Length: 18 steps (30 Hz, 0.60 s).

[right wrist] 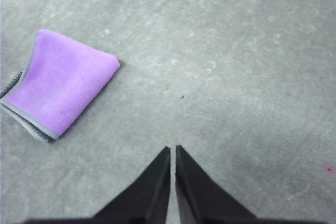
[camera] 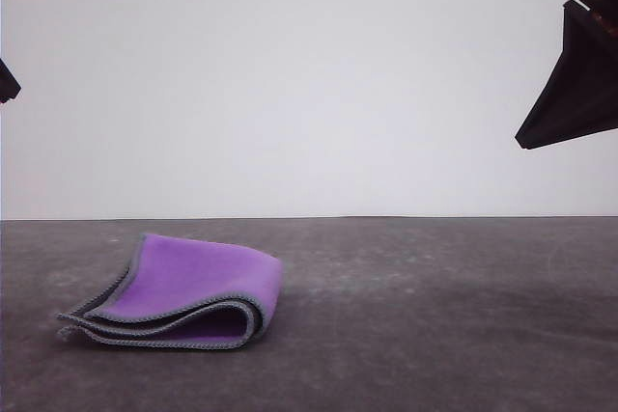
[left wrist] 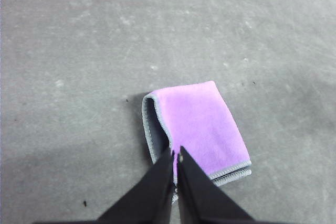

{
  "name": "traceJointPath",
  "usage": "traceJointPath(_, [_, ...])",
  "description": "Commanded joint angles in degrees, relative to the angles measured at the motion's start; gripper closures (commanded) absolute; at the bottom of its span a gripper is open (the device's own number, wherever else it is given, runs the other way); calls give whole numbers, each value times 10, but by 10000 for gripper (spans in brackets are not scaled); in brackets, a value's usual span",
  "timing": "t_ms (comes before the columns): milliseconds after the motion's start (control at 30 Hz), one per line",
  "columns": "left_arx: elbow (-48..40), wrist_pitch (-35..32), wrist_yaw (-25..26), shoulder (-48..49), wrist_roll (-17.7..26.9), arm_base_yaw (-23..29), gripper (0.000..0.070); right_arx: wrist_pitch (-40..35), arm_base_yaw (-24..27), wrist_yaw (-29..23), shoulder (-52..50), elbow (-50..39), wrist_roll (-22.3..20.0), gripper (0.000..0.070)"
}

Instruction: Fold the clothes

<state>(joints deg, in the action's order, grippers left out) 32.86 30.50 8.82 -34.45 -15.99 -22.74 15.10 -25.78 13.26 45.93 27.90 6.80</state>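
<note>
Cloth (camera: 198, 287) lies folded on the grey table (camera: 435, 315), left of centre in the front view, near the front edge of the picture. Purple face is outward on top. Grey stitched edging runs along the open side, which faces the camera and the left; at least three stacked layers of edging are visible there. The fold is rounded on the right side, and the layers gape a little rather than lying flat. A dark grey inner face shows in the gap at the left corner.

Left tool (left wrist: 176, 156): in the left wrist view its two black fingers are pressed together at the tips, nothing between them. It hangs high and to the left of the cloth (left wrist: 199, 129), tips pointing towards it. The tips do not touch the fabric. In the front view only a small dark tip of the left arm (camera: 8, 82) shows at the left border, high above the table.

Right tool (right wrist: 172, 150): fingers narrow, tips nearly meeting with a thin slit between, holding nothing. It sits over bare table (right wrist: 236, 77), well apart from the cloth (right wrist: 60, 82), which lies off to one side in the right wrist view. In the front view the right tool (camera: 526, 140) shows as a dark wedge at the upper right, raised high off the table and far to the right of the cloth.

Table surface is mottled grey with faint scuffs. White wall (camera: 290, 74) behind.
</note>
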Motion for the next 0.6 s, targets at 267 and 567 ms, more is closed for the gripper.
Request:
traceJointPath(267, [-63,-70,-3,71,98,63,700,-6,-3,-2,3,1,0,686])
traceJointPath(567, [-208,-138,-14,248,136,194,700,-6,-3,-2,3,1,0,686])
